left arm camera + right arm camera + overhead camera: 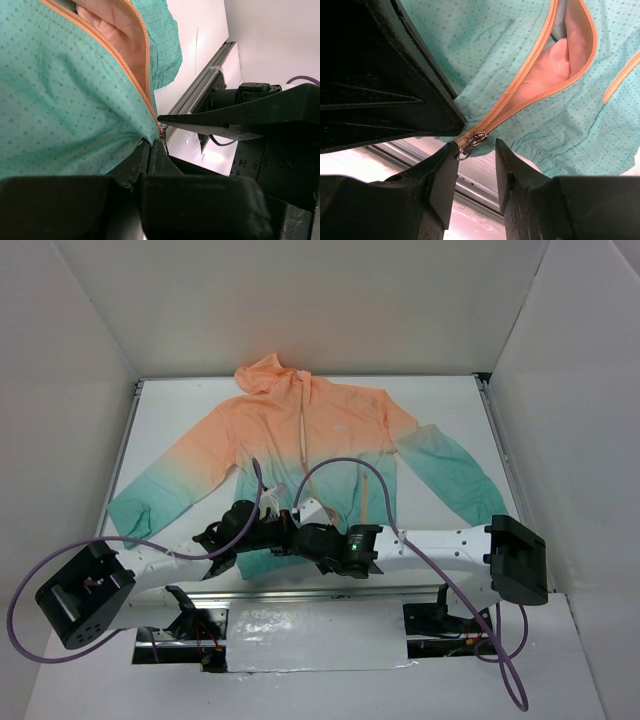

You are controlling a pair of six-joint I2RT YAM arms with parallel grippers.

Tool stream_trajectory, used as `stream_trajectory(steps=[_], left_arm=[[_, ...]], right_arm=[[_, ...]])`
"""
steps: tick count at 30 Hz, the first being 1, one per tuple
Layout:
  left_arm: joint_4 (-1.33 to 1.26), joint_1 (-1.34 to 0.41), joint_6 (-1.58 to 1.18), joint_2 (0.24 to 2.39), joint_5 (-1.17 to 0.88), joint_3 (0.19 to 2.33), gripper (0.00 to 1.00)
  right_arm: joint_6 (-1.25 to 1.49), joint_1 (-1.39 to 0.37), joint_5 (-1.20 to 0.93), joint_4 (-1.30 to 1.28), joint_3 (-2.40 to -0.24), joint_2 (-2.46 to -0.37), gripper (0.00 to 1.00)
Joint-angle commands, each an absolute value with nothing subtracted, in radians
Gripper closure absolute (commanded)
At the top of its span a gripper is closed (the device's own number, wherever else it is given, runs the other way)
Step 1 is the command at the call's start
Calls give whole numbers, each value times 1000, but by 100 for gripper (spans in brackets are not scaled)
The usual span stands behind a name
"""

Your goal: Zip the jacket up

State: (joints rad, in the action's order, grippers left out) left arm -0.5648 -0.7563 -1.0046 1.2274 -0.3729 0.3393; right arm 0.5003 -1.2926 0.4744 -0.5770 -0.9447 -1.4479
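The jacket (pixel 300 430) lies flat on the table, hood far, teal hem near. My left gripper (pixel 278 530) is shut on the jacket's hem beside the foot of the zipper; in the left wrist view its jaws (pixel 151 146) pinch the teal cloth (pixel 65 90). My right gripper (pixel 312 537) is open at the hem. In the right wrist view the metal zipper slider (pixel 472 141) hangs between my right gripper's fingers (pixel 476 150), close to the left finger. Above the slider the orange zipper (pixel 530 75) gapes open over peach lining.
The table's metal front rail (pixel 300 590) runs just below the hem. White walls enclose the table on three sides. Purple cables (pixel 330 465) arch over the jacket's lower half. The left gripper's black body (pixel 385 85) fills the upper left of the right wrist view.
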Motion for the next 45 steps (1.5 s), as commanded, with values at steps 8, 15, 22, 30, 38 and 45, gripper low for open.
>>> stream_trajectory(steps=[8,15,22,30,38,45], left_arm=[[-615,-761,-1017,1261,-400,371,100],[-624,-761,-1014,1269,-405,370,100],[-614,-761,-1009,1255,-400,368,100],[-609,-761,-1005,1256,-396,367,100],[-615,-761,-1008,1256,-399,370,100],[-601,-761,-1002,1238,-394,371,100]], right_arm=[[511,-1302,526,-594,-1017,-1448,58],[509,-1301,529,-600,-1019,-1447,60],[499,-1301,502,-597,-1014,-1479,66],[502,-1299,485,-620,-994,-1476,73],[502,-1293,476,-604,-959,-1486,73],[506,-1293,477,-578,-934,-1486,71]])
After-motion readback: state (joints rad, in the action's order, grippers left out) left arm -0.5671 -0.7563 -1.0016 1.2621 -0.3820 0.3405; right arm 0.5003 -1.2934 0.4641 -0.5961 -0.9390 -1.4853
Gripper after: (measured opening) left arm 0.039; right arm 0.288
